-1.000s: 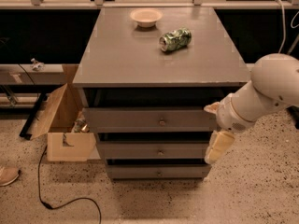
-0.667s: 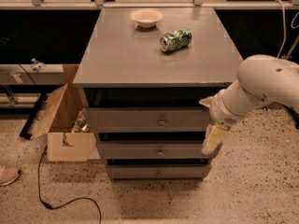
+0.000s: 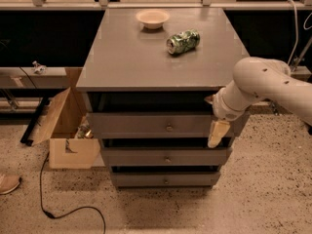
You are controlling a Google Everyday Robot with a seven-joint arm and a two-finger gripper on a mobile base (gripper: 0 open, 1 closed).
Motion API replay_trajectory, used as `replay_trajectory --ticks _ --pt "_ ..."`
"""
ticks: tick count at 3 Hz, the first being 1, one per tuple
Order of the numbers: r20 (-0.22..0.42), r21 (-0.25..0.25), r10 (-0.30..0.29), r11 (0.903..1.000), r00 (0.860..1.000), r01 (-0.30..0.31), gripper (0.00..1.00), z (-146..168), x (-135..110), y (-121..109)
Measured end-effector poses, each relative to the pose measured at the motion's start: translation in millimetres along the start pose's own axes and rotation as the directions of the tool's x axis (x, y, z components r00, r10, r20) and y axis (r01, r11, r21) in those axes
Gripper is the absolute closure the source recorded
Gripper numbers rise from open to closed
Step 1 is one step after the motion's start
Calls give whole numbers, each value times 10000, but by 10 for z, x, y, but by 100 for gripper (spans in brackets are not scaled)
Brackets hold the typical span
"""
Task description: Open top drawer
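My pincer [image 3: 218, 133] has swung inward to the top drawer [image 3: 131, 126]'s right end, grip fully open, knob [image 3: 169, 127] to its left, drawer not yet opened.

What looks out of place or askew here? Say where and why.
The green can lies on its side on the cabinet top, near the upright bowl. The gripper hangs at the right end of the top drawer, away from its knob.
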State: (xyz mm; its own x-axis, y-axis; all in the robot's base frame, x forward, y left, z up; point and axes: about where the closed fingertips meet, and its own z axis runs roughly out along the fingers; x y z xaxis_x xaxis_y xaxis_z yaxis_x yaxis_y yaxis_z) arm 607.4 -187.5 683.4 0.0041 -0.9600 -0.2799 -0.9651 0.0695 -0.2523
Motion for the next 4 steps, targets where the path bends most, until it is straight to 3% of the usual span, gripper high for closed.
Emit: replay_trajectory --ticks 1,2,3,4 --pt "-149 -201 193 9996 9997 -196 0 228 134 -123" --pt "-290 -518 680 9962 9973 -694 19 460 338 -106" --pt "-315 -418 1080 9931 9937 -1093 50 442 455 1" --pt "-314 -418 1080 9931 9937 -1093 73 392 439 -17"
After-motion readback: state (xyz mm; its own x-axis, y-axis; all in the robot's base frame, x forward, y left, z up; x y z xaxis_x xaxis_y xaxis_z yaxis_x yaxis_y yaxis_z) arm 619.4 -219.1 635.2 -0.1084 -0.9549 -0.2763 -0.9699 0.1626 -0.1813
